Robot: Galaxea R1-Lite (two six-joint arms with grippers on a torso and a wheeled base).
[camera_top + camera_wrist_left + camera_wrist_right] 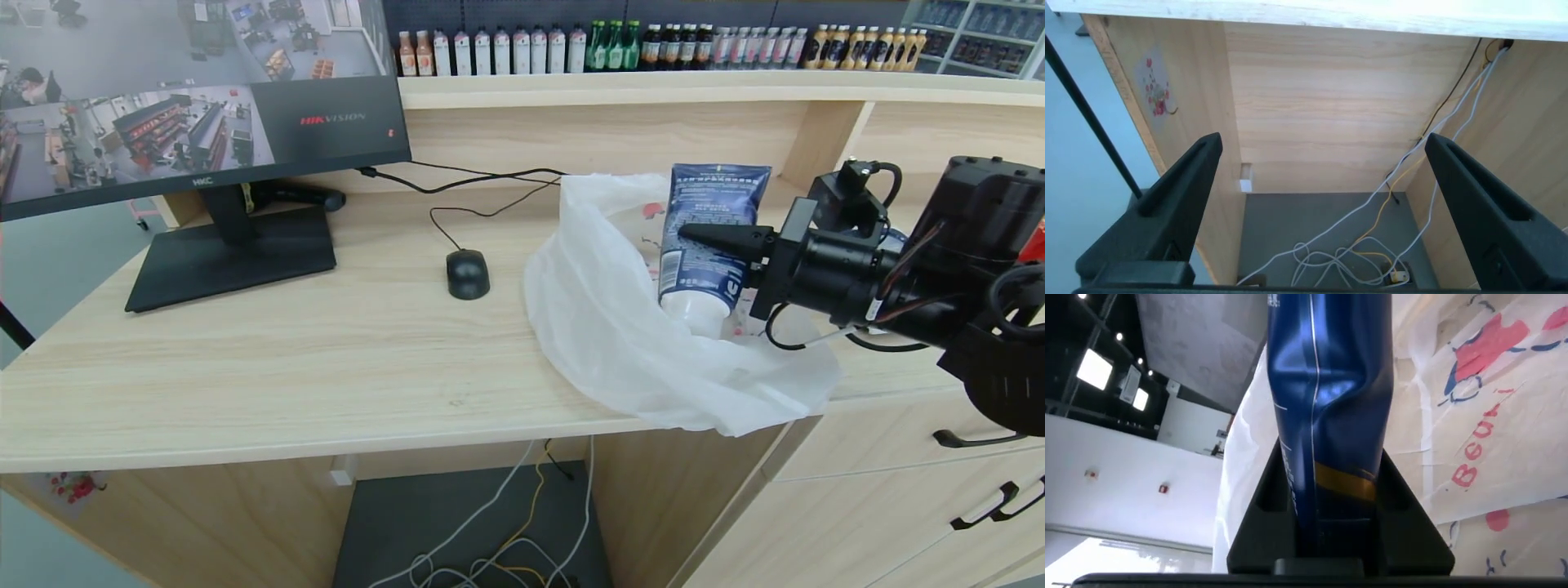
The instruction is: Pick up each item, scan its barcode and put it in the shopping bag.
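Tube [712,196], blue, long axis upright and cap down, sits clamped in the right pincer [718,243] at the mouth of the white shopping bag [604,327] on the desk [326,351]. The left pincer [1323,147] hangs spread wide in front of the desk, well apart.

The far finger of the black right gripper [694,237] was hidden behind the blue plastic squeeze tube [710,204]. The black flat-screen monitor [163,106] was cut off at the head view's top and left edges.
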